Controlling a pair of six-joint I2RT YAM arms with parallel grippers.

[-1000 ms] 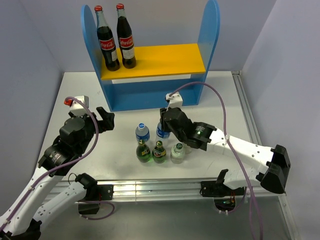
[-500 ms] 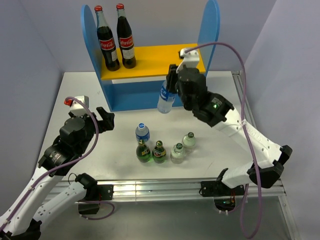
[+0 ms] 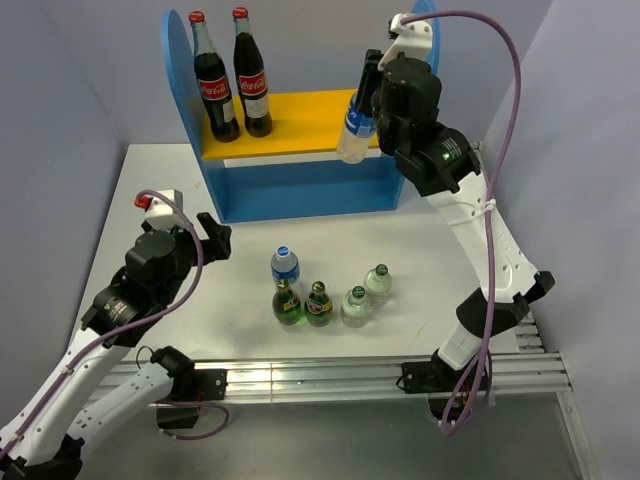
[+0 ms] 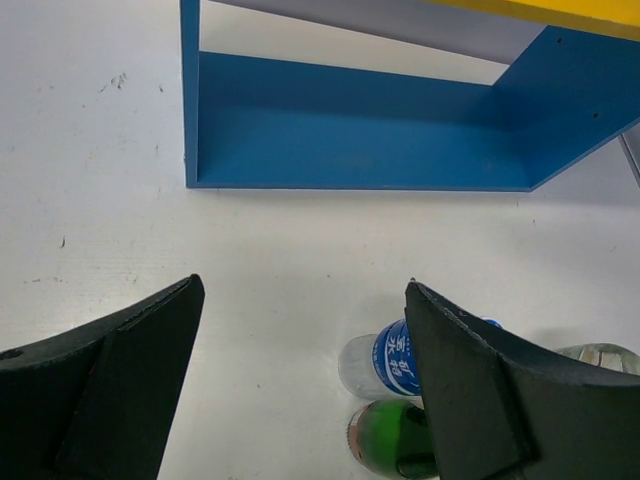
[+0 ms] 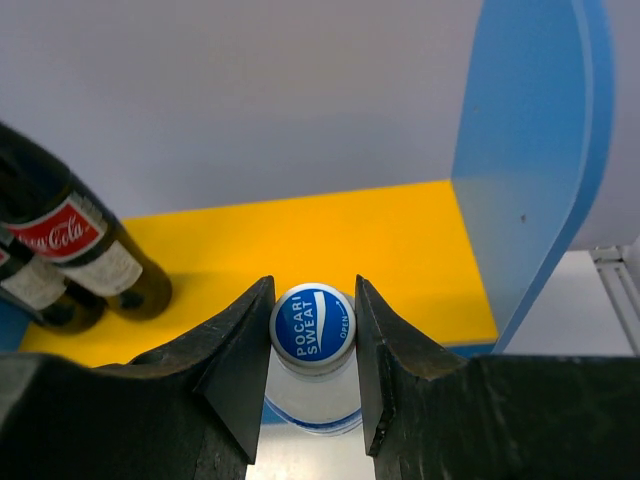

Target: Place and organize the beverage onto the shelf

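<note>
Holding the blue-capped bottle (image 3: 353, 133) pinched at its neck, the right gripper (image 5: 312, 300) hangs at the front edge of the shelf's (image 3: 178, 70) yellow board (image 3: 300, 115), so next it should move inward, lower, and release upright.

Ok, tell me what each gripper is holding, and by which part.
The right gripper holds a water bottle by its top, one finger on each side of the blue cap. The left gripper is open and holds nothing.

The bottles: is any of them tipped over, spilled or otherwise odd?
Nothing stands out. The five small bottles on the table stand upright, as do the two cola bottles on the yellow board. The right gripper holds a sixth bottle, capped, in the air.
</note>
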